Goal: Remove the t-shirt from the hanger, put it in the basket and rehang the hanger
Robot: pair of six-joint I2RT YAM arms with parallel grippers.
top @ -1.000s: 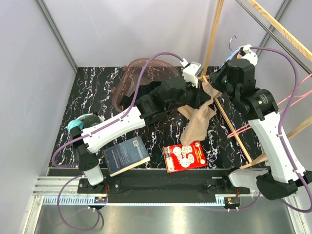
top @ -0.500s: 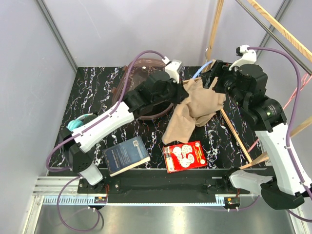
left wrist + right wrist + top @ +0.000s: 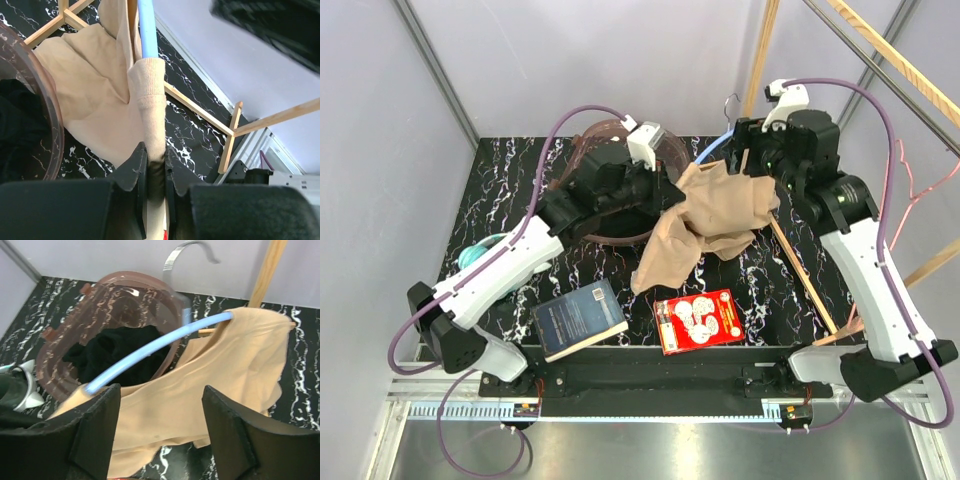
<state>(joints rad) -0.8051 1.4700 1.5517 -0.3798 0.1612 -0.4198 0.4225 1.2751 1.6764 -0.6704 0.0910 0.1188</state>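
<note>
You won't find a single word or number that can be read in these views. In the top view, the book at the lower left has pale print on its dark blue cover, but it is too small to make out. The red card just right of it, at lower centre, bears round white pictures; whether it carries lettering cannot be told.

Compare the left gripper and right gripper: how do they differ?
The left gripper is shut on the t-shirt; the right gripper is open, holding nothing. The left gripper is at the t-shirt's left side, the right gripper at its right. Both face the hanger.
</note>
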